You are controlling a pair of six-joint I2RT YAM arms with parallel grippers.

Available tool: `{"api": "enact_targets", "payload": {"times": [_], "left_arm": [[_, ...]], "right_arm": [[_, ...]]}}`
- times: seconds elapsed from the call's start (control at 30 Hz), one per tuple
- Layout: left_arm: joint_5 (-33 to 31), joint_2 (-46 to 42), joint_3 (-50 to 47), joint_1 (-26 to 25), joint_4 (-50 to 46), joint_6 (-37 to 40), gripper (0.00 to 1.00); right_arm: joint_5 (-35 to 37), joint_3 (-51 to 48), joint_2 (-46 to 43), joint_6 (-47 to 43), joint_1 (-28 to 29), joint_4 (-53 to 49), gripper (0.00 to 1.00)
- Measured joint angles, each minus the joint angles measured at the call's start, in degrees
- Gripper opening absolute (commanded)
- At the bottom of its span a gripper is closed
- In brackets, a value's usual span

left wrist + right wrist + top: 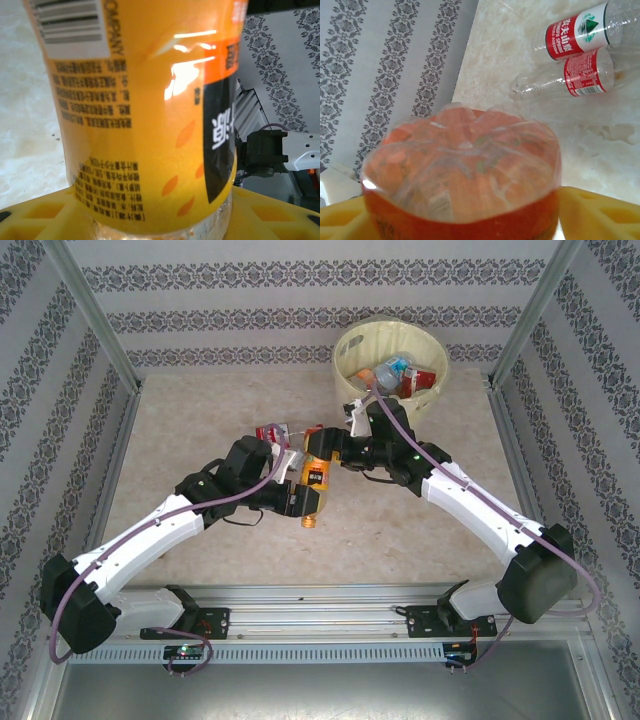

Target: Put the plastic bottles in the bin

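From above, the left gripper is pinched across the upper body of an orange-tinted plastic bottle with an orange label, held mid-table between the two arms, while the right gripper meets its far end. The bottle's long axis runs far to near, its orange cap pointing towards the arm bases and its base towards the right gripper. The pale-yellow round bin stands at the far right, well apart, with several bottles already inside. Two clear red-labelled bottles lie just beyond the left gripper. In the left wrist view the glossy label runs top to bottom and the body sits against a yellow finger pad, so this grip looks closed on it. In the right wrist view the moulded base faces the lens, the axis pointing almost straight at it; yellow fingers flank it closely, but I cannot tell whether they press. The same two clear bottles lie side by side on the marbled table. The orange bottle probably handles as light, thin-walled and easily dented, with a slick label; the stiffer base is likely the surest hold
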Motion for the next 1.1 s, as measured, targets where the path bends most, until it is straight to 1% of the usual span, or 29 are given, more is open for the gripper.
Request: {"api": "enact_targets", "payload": {"times": [0.03,0.13,0.2,0.23,0.3,0.37,0.43,0.47,0.57,0.7,0.9,1.1], "left_arm": [[-0.2,0.0,0.0,-0.1,0.1,0.0,0.61],[-0.7,0.0,0.1,-0.4,0.3,0.0,0.63],[-0.9,0.0,0.3,-0.5,0.4,0.0,0.64],[-1.0,0.0,0.6,-0.5,0.3,0.0,0.66],[-1.1,0.1,1.4,-0.7,0.1,0.2,0.77],[-1.4,0.1,2.2,-0.9,0.2,0.5,0.89],[-2.1,0.1,2.9,-0.9,0.7,0.6,0.98],[-2.4,0.1,3.0,-0.9,1.2,0.4,1.00],[-2.8,0.1,3.0,-0.9,2.1,0.1,1.00],[-3.0,0.4,5.1,-0.9,2.5,0.0,1.00],[-3.2,0.6,9.9,-0.8,4.8,0.0,1.00],[-3.7,0.7,11.6,0.1,7.0,0.4,1.00]], "right_arm": [[0.0,0.1,0.0,0.0,0.0,0.0,0.64],[0.1,0.2,-0.1,-0.2,0.0,0.0,0.57],[0.2,0.2,-0.4,-0.2,0.0,-0.1,0.55],[0.4,0.2,-0.7,-0.3,0.0,-0.2,0.54],[0.9,0.2,-1.4,-0.4,0.0,-0.2,0.53],[1.3,0.2,-2.5,-0.6,-0.1,-0.9,0.53],[1.3,0.4,-3.6,-1.1,-0.2,-2.1,0.54],[1.3,0.8,-4.0,-1.4,-0.3,-3.0,0.53],[1.8,2.5,-4.8,-2.2,-1.3,-5.5,0.53],[4.8,8.0,-5.4,-5.5,-3.1,-12.0,0.53],[12.0,22.1,-6.1,-13.0,-6.8,-23.6,0.54],[19.8,35.4,-5.6,-19.6,-11.2,-30.6,0.54]]}}
